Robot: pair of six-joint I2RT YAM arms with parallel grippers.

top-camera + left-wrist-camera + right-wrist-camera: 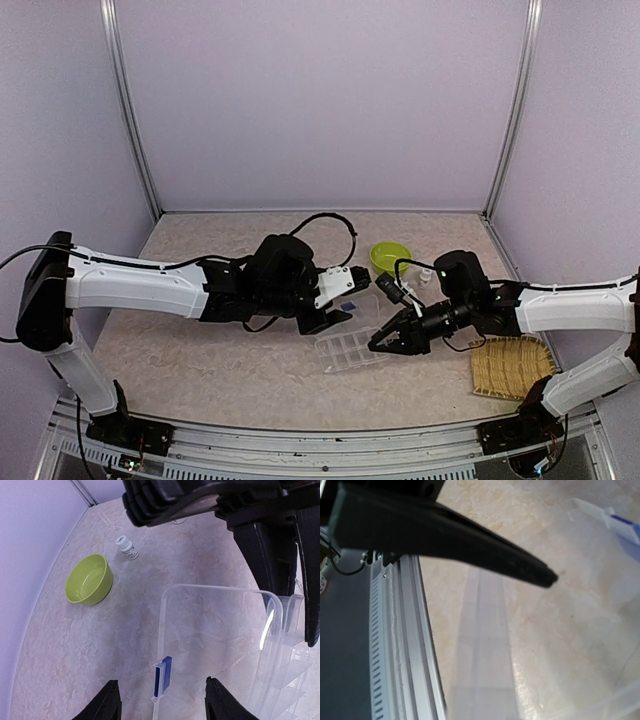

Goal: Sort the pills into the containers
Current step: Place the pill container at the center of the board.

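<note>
Pill box held above worktop by right gripper. Bowl behind box, slightly R. Bottle behind box, further R. Mat well R of box.

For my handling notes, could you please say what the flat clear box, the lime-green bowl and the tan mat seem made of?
The flat clear rectangular box: hard plastic, see-through with glossy glints. The lime-green round bowl: probably smooth plastic, softly shiny. The tan square mat: seemingly woven bamboo or straw, matte, ribbed.
</note>
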